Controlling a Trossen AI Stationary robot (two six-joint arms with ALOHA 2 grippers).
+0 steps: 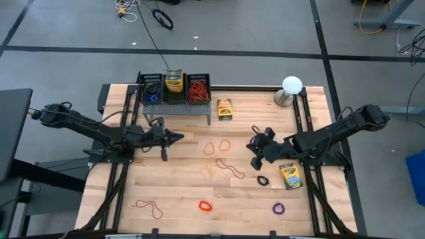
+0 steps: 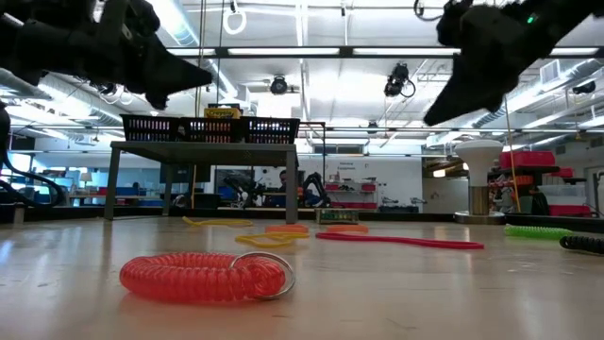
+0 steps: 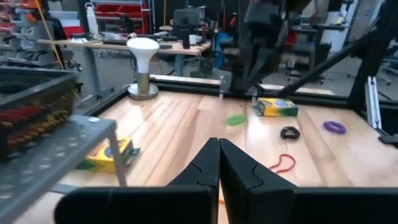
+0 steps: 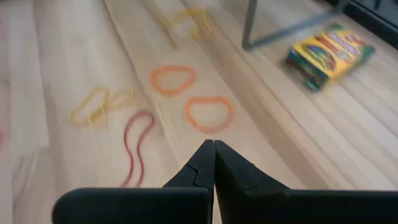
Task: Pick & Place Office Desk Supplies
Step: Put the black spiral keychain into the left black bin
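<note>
Over on your left, the left claw (image 1: 178, 138) hangs above the bench (image 1: 179, 192), clenched on nothing, its fingers (image 3: 214, 163) pressed tip to tip. It sits just in front of the raised metal stand (image 1: 176, 118), whose black baskets (image 1: 174, 87) hold a crayon box (image 1: 174, 81) in the middle bin and red bands (image 1: 197, 90) in the right one. A dark red band (image 1: 150, 208) lies near the front edge on that side, well apart from the claw.

Moving to the middle, you have two orange bands (image 1: 217, 145) lying between the two claws, with tan bands (image 1: 208, 170) and a long red band (image 1: 230, 168) just toward the front of them. A red coil (image 1: 205, 206) rests near the front edge. Another crayon box (image 1: 225, 109) lies flat just right of the stand.

On your right, the right claw (image 1: 253, 144) is also clenched and empty, its fingers (image 4: 211, 163) closed, above the bench with the orange bands off to its left. A black band (image 1: 263, 180) and a third crayon box (image 1: 290, 176) lie close by, toward the front, and a purple coil (image 1: 278, 208) sits farther forward. A white ball on a metal base (image 1: 290, 91) stands at the back right corner.
</note>
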